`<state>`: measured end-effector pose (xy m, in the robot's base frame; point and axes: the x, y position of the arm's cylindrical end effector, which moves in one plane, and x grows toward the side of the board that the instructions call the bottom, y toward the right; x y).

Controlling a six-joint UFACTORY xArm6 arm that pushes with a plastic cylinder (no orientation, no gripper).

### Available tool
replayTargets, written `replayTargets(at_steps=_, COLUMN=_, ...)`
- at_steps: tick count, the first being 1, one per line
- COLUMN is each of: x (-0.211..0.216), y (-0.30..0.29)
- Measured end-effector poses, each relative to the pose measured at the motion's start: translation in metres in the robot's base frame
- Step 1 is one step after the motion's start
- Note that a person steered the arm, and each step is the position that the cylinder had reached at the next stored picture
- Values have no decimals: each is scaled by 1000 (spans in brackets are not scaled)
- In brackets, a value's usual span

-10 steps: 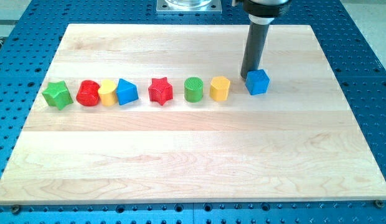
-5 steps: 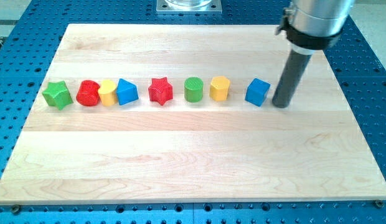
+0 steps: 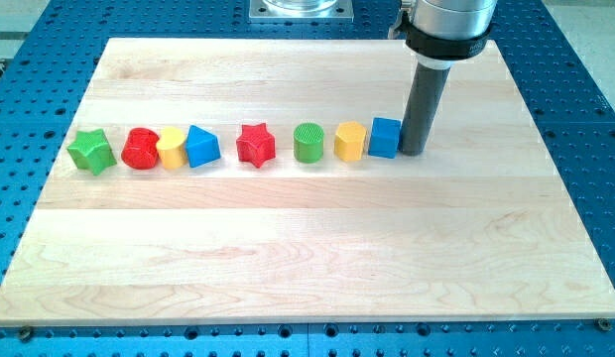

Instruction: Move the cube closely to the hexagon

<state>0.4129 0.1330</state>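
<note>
A pale wooden board point(image 3: 307, 248) fills most of the view, lying on a blue perforated table point(image 3: 585, 99). From the top of the view the arm's dark rod point(image 3: 425, 104) comes down under a silver collar, and my tip point(image 3: 413, 152) rests on the board at the cube's 3 o'clock side, touching it or as good as touching. There are no jaws to stand apart or together — the arm ends in the plain rod alone.

The blocks lie in one row across the board's upper half. The blue cube point(image 3: 385, 138) sits just beside the yellow hexagon point(image 3: 350, 142), at the hexagon's 3 o'clock; whether the two faces touch cannot be told. At the hexagon's 9 o'clock stands the green cylinder point(image 3: 308, 143), then the red star point(image 3: 255, 145), each a little apart from its neighbour.

Further toward 9 o'clock comes a tight cluster — a blue triangular block point(image 3: 201, 147), a yellow block point(image 3: 172, 149) and a red round block point(image 3: 141, 149), pressed closely together. The green star point(image 3: 91, 151) ends the row, just apart from the red block
</note>
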Motion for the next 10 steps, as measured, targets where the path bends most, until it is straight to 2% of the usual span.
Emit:
replayTargets(at_steps=2, x=-47, y=-4)
replayTargets(at_steps=9, x=-33, y=-34)
replayTargets(at_steps=10, x=-64, y=46)
